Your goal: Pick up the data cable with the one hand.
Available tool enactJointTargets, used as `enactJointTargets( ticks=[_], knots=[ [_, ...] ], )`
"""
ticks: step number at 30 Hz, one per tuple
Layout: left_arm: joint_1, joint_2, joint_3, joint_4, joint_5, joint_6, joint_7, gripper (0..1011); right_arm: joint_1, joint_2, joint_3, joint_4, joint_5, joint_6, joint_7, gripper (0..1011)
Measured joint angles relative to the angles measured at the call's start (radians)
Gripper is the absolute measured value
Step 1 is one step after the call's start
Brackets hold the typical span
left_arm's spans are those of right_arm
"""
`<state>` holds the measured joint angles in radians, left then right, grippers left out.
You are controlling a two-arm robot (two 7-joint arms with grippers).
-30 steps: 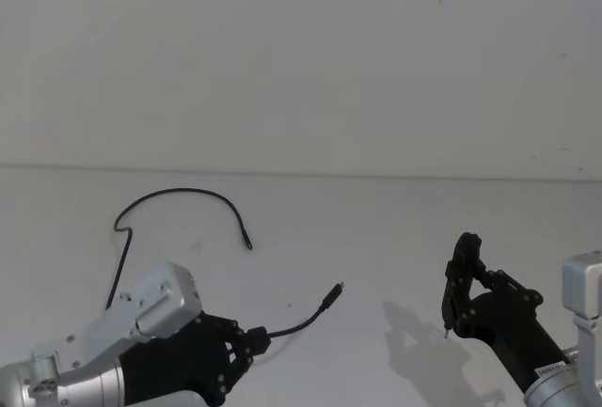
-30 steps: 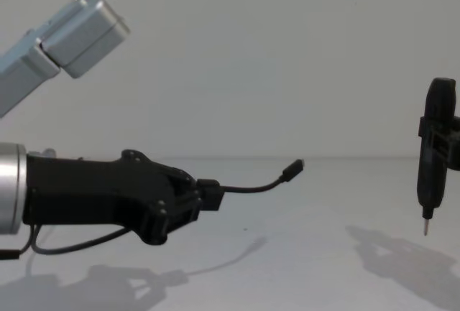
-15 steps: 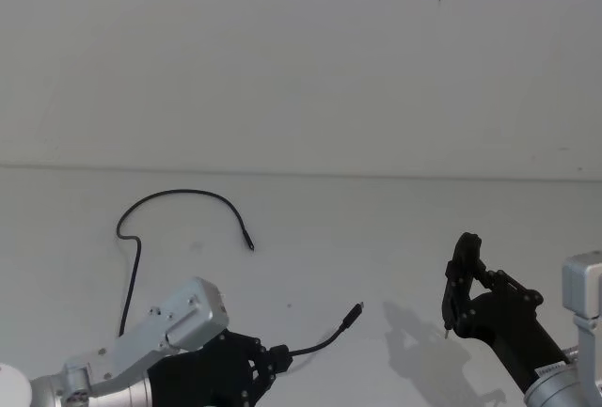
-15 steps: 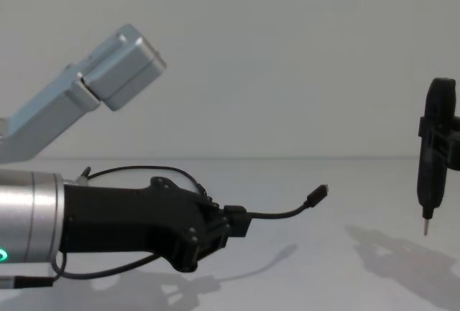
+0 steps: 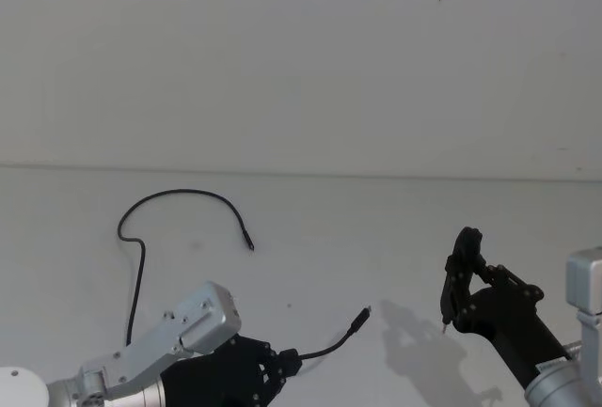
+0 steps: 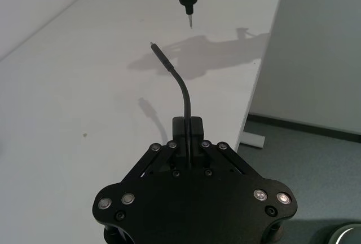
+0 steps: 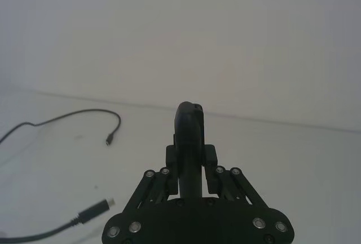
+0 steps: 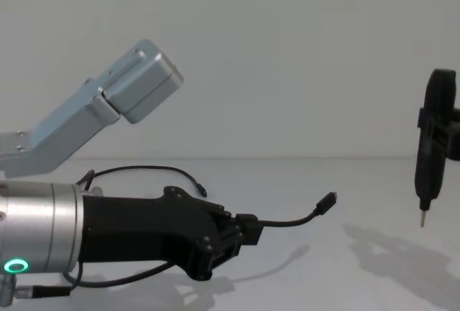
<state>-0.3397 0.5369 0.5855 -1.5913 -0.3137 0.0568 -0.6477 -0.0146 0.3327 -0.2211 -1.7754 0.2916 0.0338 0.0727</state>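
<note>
The data cable (image 5: 179, 193) is a thin black cord looping over the white table, with one plug (image 5: 250, 245) lying at the middle. My left gripper (image 5: 287, 362), the one hand with a green ring on its silver wrist, is shut on the cord near its other end. That end arcs up and right, clear of the table, to a free plug (image 5: 362, 316). The chest view shows the left gripper (image 8: 248, 226) and the raised plug (image 8: 328, 201). In the left wrist view the cord (image 6: 183, 92) rises from between the shut fingers (image 6: 196, 127).
My right gripper (image 5: 459, 299) hovers at the right, shut on a black screwdriver (image 8: 433, 138) with its tip (image 8: 422, 221) pointing down above the table. The table's edge (image 6: 254, 94) drops off to the right of the plug in the left wrist view. A pale wall stands behind.
The left gripper has carried the cord's end to the right and nearer me, so the free plug sits closer to the screwdriver. The right arm has barely moved.
</note>
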Motion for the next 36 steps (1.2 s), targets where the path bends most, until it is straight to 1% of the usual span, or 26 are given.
enactJointTargets(
  ticks=[5,9,12,19,23,31,36],
  knots=[
    [-0.002,-0.005,0.004,0.006,0.001,-0.001,0.002,54,0.001,-0.009,0.008,-0.019,0.021,0.000,0.013,269],
    [-0.004,-0.007,0.006,0.009,0.001,-0.002,0.003,54,0.002,-0.019,0.014,-0.032,0.047,0.004,0.026,269],
    [-0.004,-0.008,0.008,0.010,0.001,-0.002,0.003,54,0.004,-0.032,0.020,-0.043,0.077,0.014,0.039,269],
    [-0.005,-0.010,0.010,0.013,0.002,-0.003,0.004,54,0.009,-0.053,0.022,-0.055,0.114,0.033,0.056,269],
    [-0.005,-0.011,0.010,0.014,0.002,-0.003,0.004,54,0.013,-0.063,0.016,-0.055,0.113,0.030,0.059,269],
    [-0.006,-0.012,0.011,0.015,0.002,-0.003,0.005,54,0.025,-0.083,-0.004,-0.043,0.090,0.004,0.061,269],
    [-0.006,-0.012,0.012,0.015,0.002,-0.003,0.005,54,0.031,-0.090,-0.012,-0.036,0.079,-0.005,0.067,269]
  ],
)
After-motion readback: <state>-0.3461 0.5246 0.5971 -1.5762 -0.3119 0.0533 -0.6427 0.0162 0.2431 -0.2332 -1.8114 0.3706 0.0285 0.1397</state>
